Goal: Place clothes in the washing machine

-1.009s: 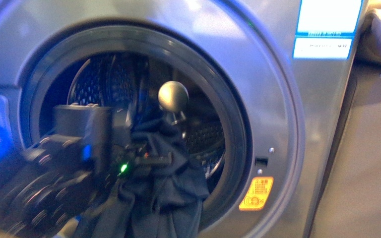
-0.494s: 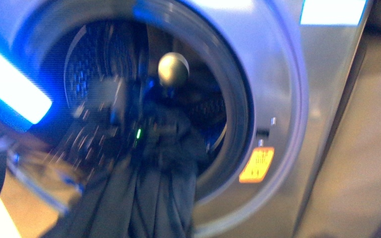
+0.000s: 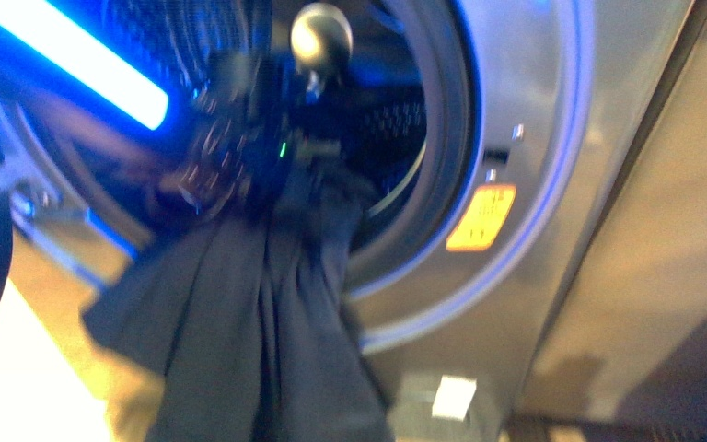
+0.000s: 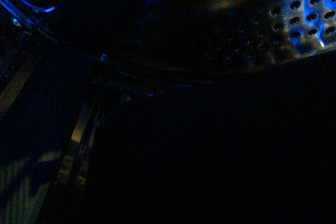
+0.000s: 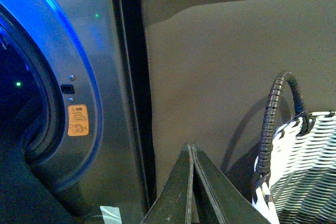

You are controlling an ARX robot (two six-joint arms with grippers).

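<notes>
Charcoal-grey soft clothes spill over the silver-grey washing machine rim at 6 o'clock; right fingers closed, empty; left fingers blurred, grip unclear.

The right gripper, fingers pressed together, sits between the washing machine and a woven basket.

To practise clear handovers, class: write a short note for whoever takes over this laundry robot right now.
Left claw: blurred at the washing machine port, by the top of the clothes; grip unclear. Left wrist view is dark.
Right claw: shut, empty, off to the side of the machine.
Done: top of the clothes reaches the port.
Left: most of it hangs outside down the front; push it all into the drum.
</notes>
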